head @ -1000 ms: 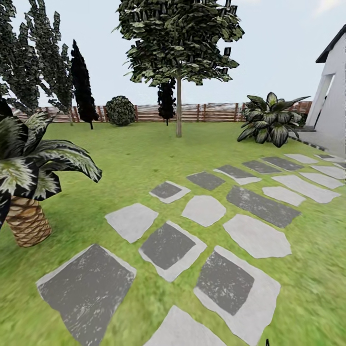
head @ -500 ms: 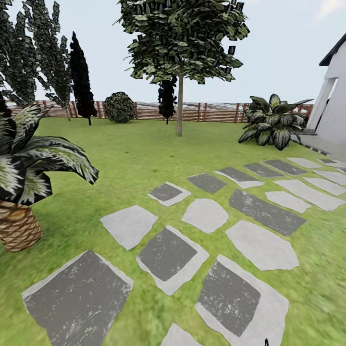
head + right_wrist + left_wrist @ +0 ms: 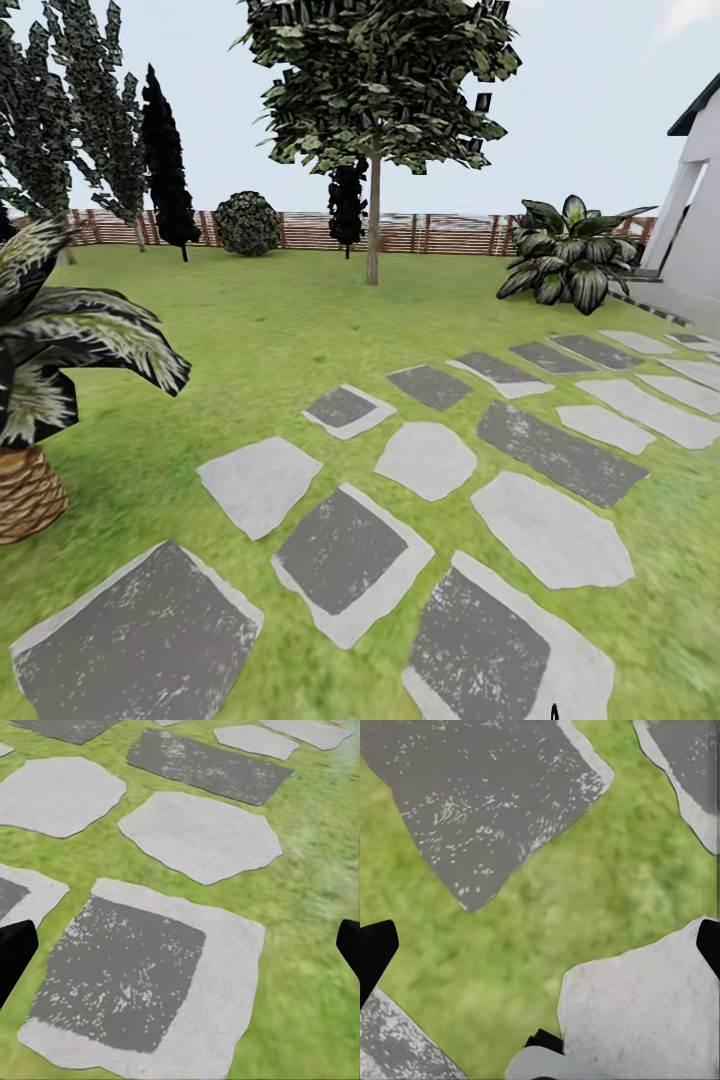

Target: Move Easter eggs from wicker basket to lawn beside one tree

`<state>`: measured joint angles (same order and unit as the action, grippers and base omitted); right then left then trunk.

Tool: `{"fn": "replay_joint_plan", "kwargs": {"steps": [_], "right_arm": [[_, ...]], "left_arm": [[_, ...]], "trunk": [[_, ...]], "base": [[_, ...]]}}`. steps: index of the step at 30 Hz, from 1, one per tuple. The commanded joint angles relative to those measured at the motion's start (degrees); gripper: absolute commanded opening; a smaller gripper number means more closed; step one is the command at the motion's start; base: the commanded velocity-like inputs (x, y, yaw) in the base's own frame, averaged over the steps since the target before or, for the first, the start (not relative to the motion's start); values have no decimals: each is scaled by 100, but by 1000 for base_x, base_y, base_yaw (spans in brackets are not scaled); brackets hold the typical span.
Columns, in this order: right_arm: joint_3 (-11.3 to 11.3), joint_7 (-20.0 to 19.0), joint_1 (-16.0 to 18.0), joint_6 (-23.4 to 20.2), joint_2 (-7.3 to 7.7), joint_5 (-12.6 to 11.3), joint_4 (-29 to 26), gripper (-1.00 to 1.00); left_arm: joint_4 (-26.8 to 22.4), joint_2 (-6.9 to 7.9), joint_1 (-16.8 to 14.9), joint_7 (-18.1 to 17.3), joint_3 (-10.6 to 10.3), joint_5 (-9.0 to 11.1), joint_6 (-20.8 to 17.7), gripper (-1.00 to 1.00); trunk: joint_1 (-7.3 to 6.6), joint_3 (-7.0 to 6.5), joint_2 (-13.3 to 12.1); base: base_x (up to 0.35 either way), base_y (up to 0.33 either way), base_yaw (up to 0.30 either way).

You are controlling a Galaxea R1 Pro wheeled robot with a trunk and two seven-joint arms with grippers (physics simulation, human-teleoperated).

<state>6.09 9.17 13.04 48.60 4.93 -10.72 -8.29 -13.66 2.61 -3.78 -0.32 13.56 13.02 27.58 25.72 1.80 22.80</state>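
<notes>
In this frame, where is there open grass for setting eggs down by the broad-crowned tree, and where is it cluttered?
Bare lawn lies all around the tree trunk, between the fence and the stepping stones. The stones crowd the near right; a palm blocks the near left.

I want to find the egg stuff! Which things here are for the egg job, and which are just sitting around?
For the job:
- wide green grass lawn
- tall leafy tree with a pale straight trunk

Just around:
- grey flat stepping stones
- spiky palm plant with a scaly brown trunk
- brown slatted wooden fence
- round dark bush
- white house wall
</notes>
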Motion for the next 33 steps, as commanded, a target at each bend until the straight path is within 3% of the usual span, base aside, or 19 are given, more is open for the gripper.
{"fn": "replay_joint_plan", "kwargs": {"steps": [1, 13, 33], "right_arm": [[6, -3, 5, 12, -1, -9, 3, 100], [-2, -3, 5, 18, -1, -1, 3, 100], [-3, -3, 5, 9, 0, -1, 3, 100]], "left_arm": [[3, 2, -4, -3, -20, 44, 19, 100], [3, 3, -6, -6, -20, 42, 20, 100], [3, 3, -2, -3, -15, 53, 26, 100]], "trunk": [[7, 13, 12], [7, 13, 12], [7, 13, 12]], "base": [[301, -200, 0], [304, -170, 0], [309, -6, 0]]}}
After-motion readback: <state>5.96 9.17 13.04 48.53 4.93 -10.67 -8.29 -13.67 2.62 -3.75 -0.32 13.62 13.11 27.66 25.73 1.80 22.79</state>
